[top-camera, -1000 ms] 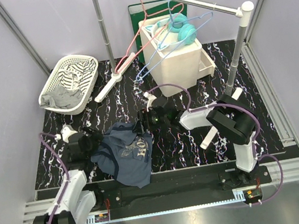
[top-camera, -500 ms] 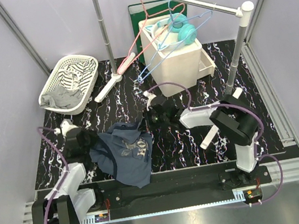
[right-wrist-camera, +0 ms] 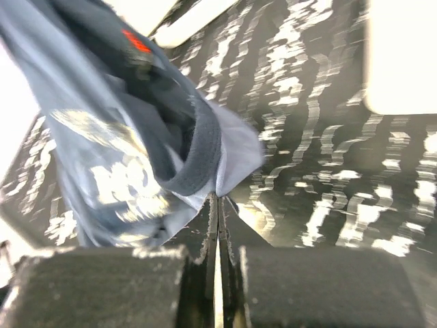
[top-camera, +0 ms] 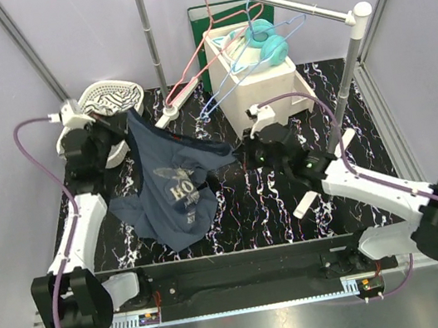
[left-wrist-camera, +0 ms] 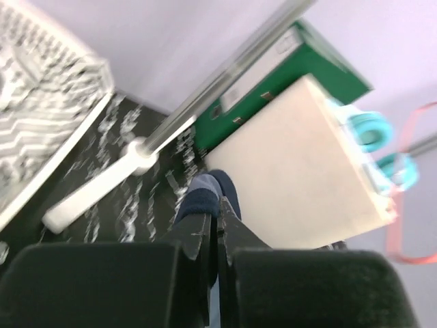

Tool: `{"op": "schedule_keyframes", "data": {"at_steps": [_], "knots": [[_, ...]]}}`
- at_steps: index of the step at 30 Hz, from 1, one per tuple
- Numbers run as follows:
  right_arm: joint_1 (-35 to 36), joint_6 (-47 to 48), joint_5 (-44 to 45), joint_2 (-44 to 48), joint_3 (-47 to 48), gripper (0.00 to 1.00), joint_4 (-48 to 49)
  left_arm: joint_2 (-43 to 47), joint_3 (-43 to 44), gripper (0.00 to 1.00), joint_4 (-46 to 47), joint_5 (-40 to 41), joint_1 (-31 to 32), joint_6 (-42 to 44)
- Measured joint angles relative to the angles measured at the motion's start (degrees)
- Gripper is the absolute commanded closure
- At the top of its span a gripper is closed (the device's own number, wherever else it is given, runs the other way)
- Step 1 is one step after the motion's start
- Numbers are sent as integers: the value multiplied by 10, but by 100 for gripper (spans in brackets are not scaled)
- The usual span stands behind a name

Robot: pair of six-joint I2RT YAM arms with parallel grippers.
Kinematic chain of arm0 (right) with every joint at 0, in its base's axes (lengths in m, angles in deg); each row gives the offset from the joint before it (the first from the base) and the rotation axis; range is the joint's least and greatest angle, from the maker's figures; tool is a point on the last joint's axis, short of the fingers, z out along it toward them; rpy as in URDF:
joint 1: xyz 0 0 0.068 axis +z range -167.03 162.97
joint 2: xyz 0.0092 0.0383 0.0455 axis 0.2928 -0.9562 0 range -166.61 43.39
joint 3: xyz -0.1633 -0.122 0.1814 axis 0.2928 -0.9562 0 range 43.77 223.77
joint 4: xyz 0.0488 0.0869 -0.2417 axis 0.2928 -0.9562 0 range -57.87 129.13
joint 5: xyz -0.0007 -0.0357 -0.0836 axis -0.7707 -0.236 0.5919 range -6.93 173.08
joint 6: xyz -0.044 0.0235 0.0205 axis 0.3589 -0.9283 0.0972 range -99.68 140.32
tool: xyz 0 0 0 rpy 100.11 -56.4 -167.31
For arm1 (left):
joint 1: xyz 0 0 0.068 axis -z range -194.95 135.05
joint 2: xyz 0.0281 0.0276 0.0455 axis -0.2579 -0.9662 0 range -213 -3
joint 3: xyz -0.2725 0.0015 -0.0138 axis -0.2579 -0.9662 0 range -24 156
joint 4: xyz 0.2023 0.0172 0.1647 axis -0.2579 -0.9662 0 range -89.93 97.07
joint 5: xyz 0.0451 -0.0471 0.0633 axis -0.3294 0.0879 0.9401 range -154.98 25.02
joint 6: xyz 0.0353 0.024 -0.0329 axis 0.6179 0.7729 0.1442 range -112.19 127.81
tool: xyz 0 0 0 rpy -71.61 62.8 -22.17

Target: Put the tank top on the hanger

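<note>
pale block lettering printed on the tank top (top-camera: 175, 195), seemingly starting "ko"; rest creased and blurred; nothing else legible.

From above, the left pincer (top-camera: 115, 131) is visible, holding the raised strap of the tank top (top-camera: 158, 153), over by the far-left corner of the table (top-camera: 276, 205). The left arm (top-camera: 85, 216) covers the near part of the white basket (top-camera: 123, 86). The tips of the right pincer (top-camera: 244, 153) vanish under the cloth's edge. The print (top-camera: 177, 193) is creased and only partly legible. The left wrist view is smeared, and the pink-red hanger (left-wrist-camera: 390, 236) runs off its right edge. The right wrist view blurs the tank top and crops it at the top and left.
</note>
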Motion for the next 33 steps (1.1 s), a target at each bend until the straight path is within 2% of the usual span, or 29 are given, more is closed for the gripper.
{"op": "schedule_keyframes", "data": {"at_steps": [6,9,12,16,20,23,24,25,27,28,30,31,33], "knots": [[0,32,78,68,0,100,-68,-15,121,100,1,-65,5,43],[0,38,103,94,0,100,-83,23,109,100,20,-75,30,75],[0,38,115,113,-12,100,-85,92,33,100,33,-47,98,112],[0,31,118,120,-57,100,-99,200,-146,100,40,11,226,148],[0,14,115,119,-105,100,-115,267,-285,100,-9,65,295,159],[0,-3,113,119,-132,98,-124,307,-337,98,-58,91,327,158],[0,-11,113,119,-139,96,-126,318,-344,91,-69,96,332,158],[0,-17,113,119,-145,94,-129,329,-350,68,-81,99,337,158],[0,-27,110,118,-151,86,-132,350,-360,47,-97,101,343,159],[0,-33,109,117,-153,61,-133,357,-364,29,-102,100,344,161],[0,-47,105,115,-155,36,-136,376,-372,18,-119,98,344,158],[0,-49,104,115,-156,29,-139,386,-377,11,-128,98,344,156],[0,-49,97,115,-157,25,-144,406,-383,9,-150,101,344,152]]}}
